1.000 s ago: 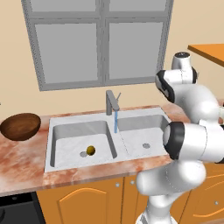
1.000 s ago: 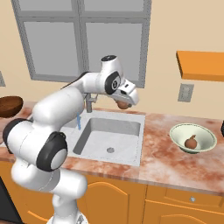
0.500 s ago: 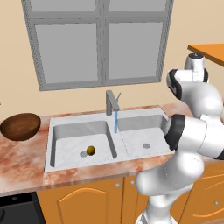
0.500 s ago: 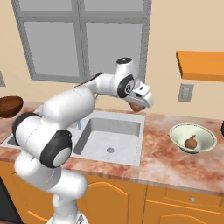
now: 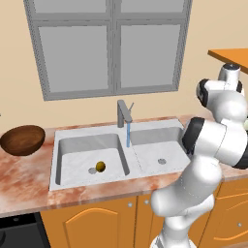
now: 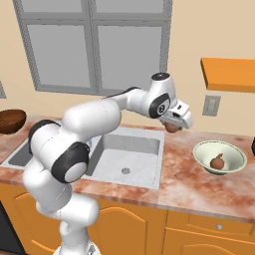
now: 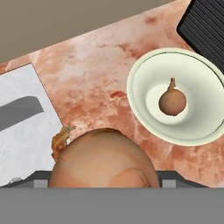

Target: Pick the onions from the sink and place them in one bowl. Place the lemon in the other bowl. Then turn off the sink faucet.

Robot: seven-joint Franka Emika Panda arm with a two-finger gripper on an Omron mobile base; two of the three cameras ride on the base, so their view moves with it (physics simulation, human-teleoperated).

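You have one onion [image 7: 104, 159] clamped in the gripper [image 6: 174, 126], held in the air over the marbled counter [image 6: 184, 174] between the sink [image 6: 130, 155] and the pale bowl [image 6: 219, 157]; in the hand view it bulges up from the bottom edge, with its dry stem tuft sticking out to one side. Look in the pale bowl and you'll find the other onion [image 7: 172, 100] already resting at its centre, stem up, alone in there. The bowl sits on the counter, well apart from the sink's rim, with a dark ribbed object [image 7: 205, 27] just beyond it at the corner of the hand view. Over in the left base view, the lemon [image 5: 100, 166] lies on the floor of the sink's left basin, just beside the round drain [image 5: 92, 170]. The right basin holds nothing but its own drain [image 5: 162, 161]. The dark wooden bowl [image 5: 22, 140] stands on the counter to the left of the sink, near its rim, and you can see nothing inside it from this angle. The faucet [image 5: 124, 113] rises behind the divider between the two basins, and a thin blue stream of water [image 5: 128, 134] runs down from its spout.
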